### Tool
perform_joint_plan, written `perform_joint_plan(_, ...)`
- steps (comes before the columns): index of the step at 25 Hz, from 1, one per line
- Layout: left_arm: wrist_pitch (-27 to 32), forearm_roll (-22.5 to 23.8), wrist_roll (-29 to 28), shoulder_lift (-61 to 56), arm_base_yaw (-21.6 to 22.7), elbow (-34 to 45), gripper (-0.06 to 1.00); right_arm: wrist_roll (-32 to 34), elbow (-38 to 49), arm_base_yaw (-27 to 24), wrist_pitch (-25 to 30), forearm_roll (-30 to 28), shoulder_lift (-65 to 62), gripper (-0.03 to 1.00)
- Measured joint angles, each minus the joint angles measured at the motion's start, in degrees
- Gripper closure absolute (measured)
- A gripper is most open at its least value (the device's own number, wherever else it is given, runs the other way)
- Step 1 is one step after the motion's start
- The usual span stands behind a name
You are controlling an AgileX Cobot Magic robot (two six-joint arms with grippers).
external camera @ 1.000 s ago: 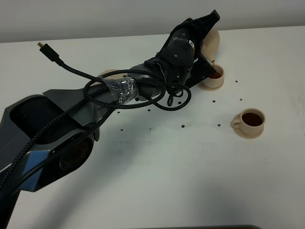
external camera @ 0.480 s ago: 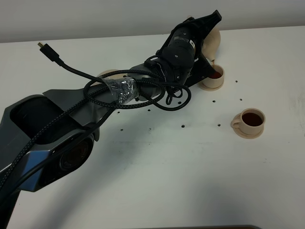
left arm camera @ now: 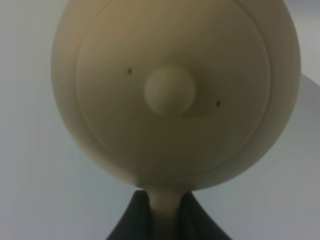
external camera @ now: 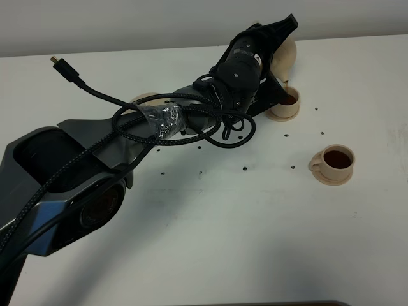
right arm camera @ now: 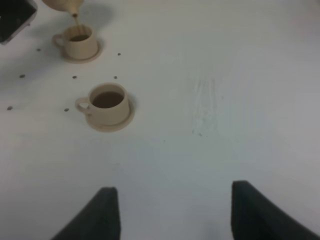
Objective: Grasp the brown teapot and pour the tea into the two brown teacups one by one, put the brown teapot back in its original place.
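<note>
I'm pouring tea into the far teacup (external camera: 284, 102).
My left gripper (left arm camera: 162, 215) clamps the brown teapot (external camera: 285, 56) by its handle, spout tipped above that cup; the near teacup (external camera: 335, 162) holds tea; my right gripper (right arm camera: 175, 210) hangs spread wide, holding nothing.

1. Exterior high: mounted high, looking steeply down across the table (external camera: 210, 242).
2. Left wrist: extremely close, facing the teapot (left arm camera: 170, 90) lid.
3. Right wrist: farther off, angled down; shares both teacups (right arm camera: 105, 104) (right arm camera: 80, 42) with the exterior view.
</note>
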Motion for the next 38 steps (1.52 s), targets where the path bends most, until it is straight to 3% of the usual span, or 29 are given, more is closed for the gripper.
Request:
perform_joint_plan(30,-0.3,1.1,1.6,0.0,0.0,0.0,0.81,0.0,0.0,0.0,0.0,0.0,0.0,0.49)
perform_joint_plan(38,-0.1,-5.7,1.5,0.0,0.0,0.0,0.81,0.0,0.0,0.0,0.0,0.0,0.0,0.49)
